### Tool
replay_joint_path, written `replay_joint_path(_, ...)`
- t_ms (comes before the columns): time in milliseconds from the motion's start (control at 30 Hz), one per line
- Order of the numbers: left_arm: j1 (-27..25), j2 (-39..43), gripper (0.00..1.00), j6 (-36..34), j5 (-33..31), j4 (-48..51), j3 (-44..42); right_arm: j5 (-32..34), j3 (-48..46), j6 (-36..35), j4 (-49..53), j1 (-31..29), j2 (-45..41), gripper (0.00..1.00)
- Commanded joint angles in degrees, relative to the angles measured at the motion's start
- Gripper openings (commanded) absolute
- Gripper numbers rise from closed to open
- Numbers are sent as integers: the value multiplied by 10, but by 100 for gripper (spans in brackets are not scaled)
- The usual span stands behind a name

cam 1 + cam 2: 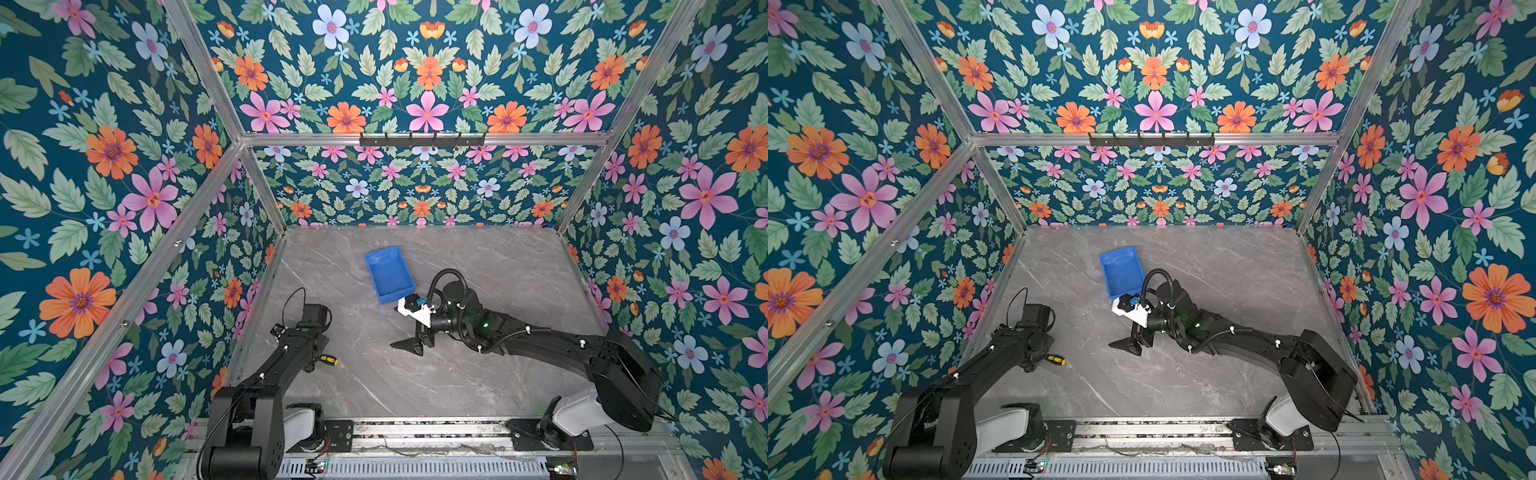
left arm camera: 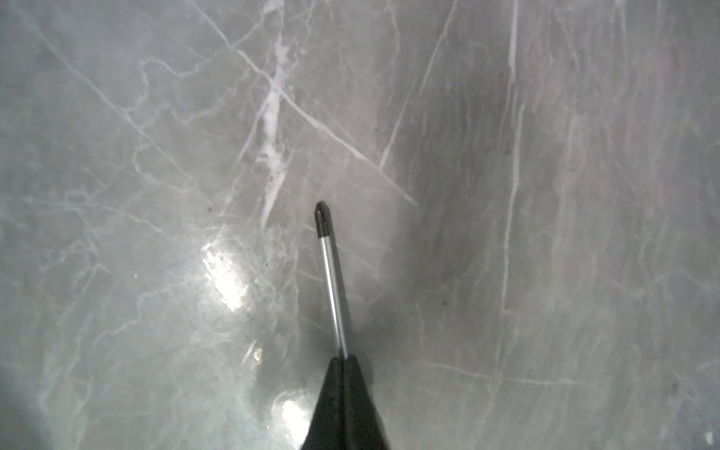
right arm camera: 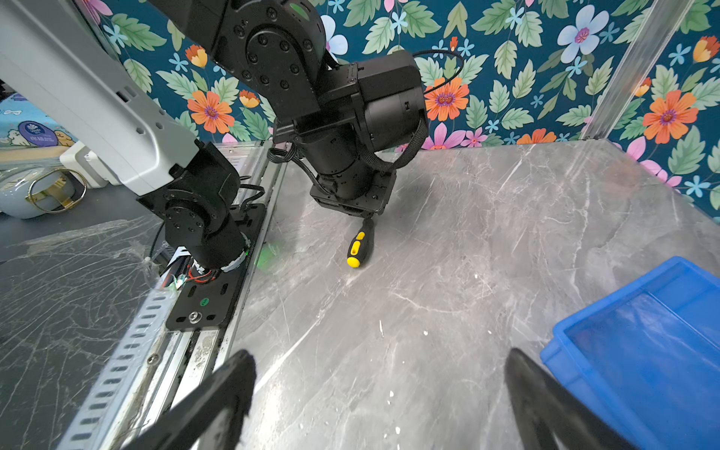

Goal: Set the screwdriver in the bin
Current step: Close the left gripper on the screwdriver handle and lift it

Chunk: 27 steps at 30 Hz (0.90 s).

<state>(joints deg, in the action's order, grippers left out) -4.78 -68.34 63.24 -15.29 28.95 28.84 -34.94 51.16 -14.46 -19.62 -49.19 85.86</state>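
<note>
- Left wrist view: left gripper [image 2: 343, 360] is clamped on the thin shaft of the screwdriver [image 2: 331, 280]; the handle's weight could twist it loose on lifting.
- Farther in, the bin [image 1: 388, 274] lies well apart.
- The right gripper [image 3: 380, 356], jaws apart, rests beside the bin and may block the drop.

The bin [image 1: 390, 272] is set on the worktop [image 1: 478, 374] behind the middle. The screwdriver [image 1: 328, 360] is found at the front left, its shaft clamped in the left pincer [image 2: 343, 360], its handle pointed right. The right pincer [image 1: 415, 343] is held before the bin, right of the screwdriver and apart from both.
</note>
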Motion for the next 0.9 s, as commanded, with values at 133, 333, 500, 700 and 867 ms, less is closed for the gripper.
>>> replay_joint_path(133, -1, 3, 5, 3, 36, 26, -1, 0, 2, -3, -21, 0, -2, 99)
replay_joint_path(333, -1, 2, 14, 11, 48, 30, -1, 0, 2, -3, -19, 0, -3, 99)
replay_joint_path(500, -1, 22, 33, 19, 55, 39, 9, 0, 3, -2, -20, 0, -4, 99)
replay_joint_path(700, -5, 43, 49, 38, 68, 50, 17, 2, 2, -2, -20, 0, -4, 99)
replay_joint_path(867, -19, 53, 57, 58, 75, 49, 17, 2, 1, -1, -23, 0, -3, 99)
